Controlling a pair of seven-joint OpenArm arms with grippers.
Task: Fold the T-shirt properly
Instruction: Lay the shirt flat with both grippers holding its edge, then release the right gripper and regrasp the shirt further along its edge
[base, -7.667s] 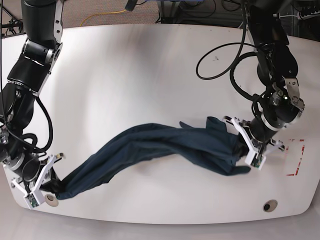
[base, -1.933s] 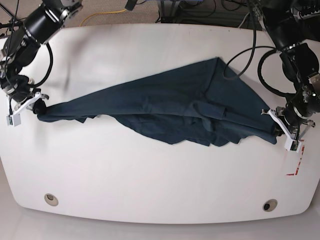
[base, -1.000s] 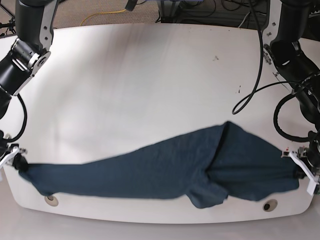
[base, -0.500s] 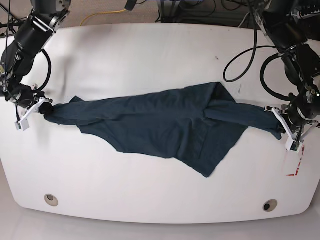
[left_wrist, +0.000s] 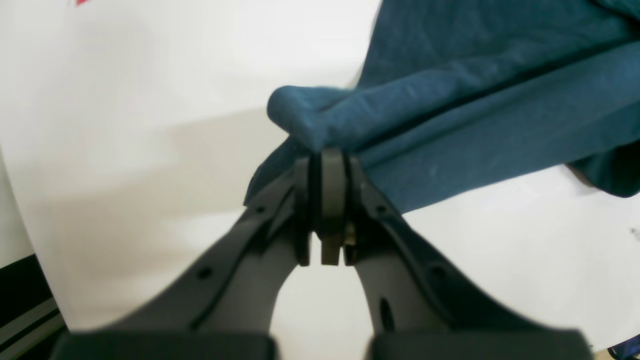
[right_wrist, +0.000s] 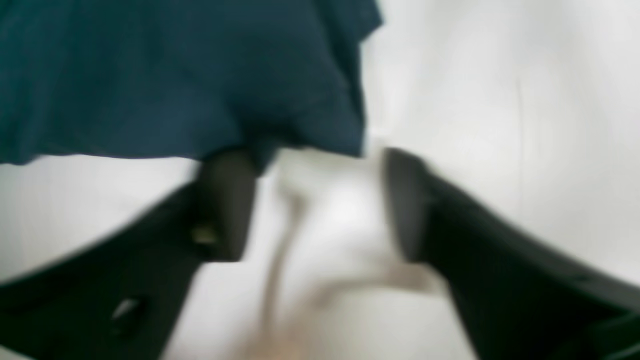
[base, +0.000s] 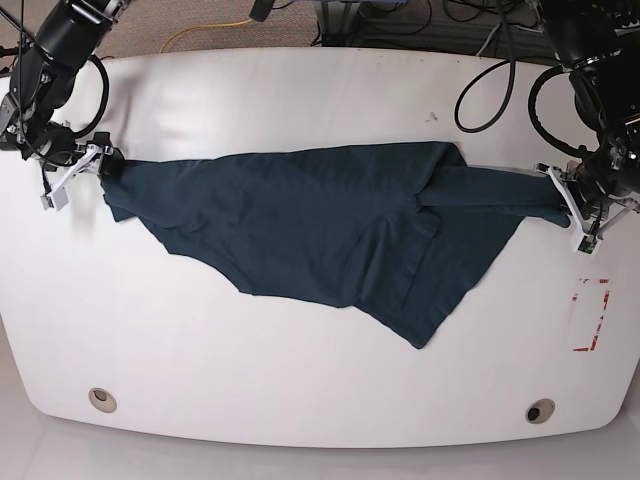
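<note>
Now my left claw (left_wrist: 322, 165) pinches one end of the T-shirt (base: 330, 235), which stretches lengthwise across the counter (base: 300, 110) toward my right claw (right_wrist: 310, 200), whose jaws stand wide, cloth edge just ahead, apparently let go.

The T-shirt (base: 330, 230) is one plain dark navy-teal, with no print or pattern showing on the cloth; in the left wrist view the fold pinched at the left gripper (left_wrist: 325, 155) looks a brighter teal-blue. That gripper's fingers are matte black with a dark grey pad between them. The right gripper (right_wrist: 310, 200) is black too, blurred. The table (base: 300, 120) under both tools is glossy white. Beside the left gripper, toward the table's near edge, runs a red dashed rectangle (base: 592, 315). Beyond the table lies a yellow cable (base: 205, 30).
</note>
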